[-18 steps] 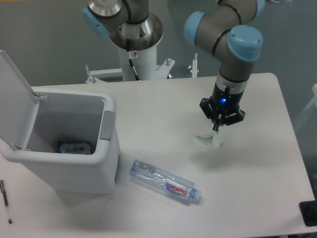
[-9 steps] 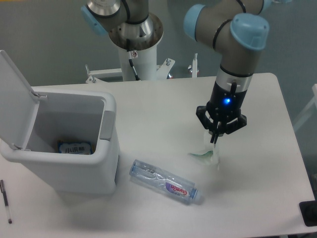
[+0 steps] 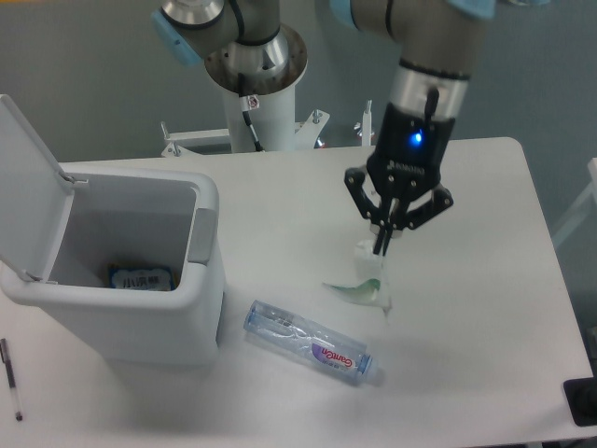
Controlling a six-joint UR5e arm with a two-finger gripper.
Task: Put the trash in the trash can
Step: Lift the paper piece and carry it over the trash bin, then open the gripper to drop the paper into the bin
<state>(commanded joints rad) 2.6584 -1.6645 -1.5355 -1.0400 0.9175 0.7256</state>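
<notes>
My gripper (image 3: 381, 248) is shut on the crumpled white paper wrapper with a green edge (image 3: 358, 286), which hangs from the fingertips above the table, right of centre. The clear water bottle with a pink-and-blue label (image 3: 311, 343) lies on its side on the table, below and left of the gripper. The white-grey trash can (image 3: 207, 198) stands at the left with its lid (image 3: 28, 177) flipped open and its grey latch tab on the right rim. A blue-labelled item lies on its bottom.
A thin black pen (image 3: 11, 378) lies at the table's front left edge, beside the can. A black object (image 3: 581, 401) sits at the front right corner. The arm's base column (image 3: 256, 84) stands behind the table.
My gripper has risen and moved left, towards the can, with the wrapper in it. The wrapper has come off the table. The bottle and can have not moved.
</notes>
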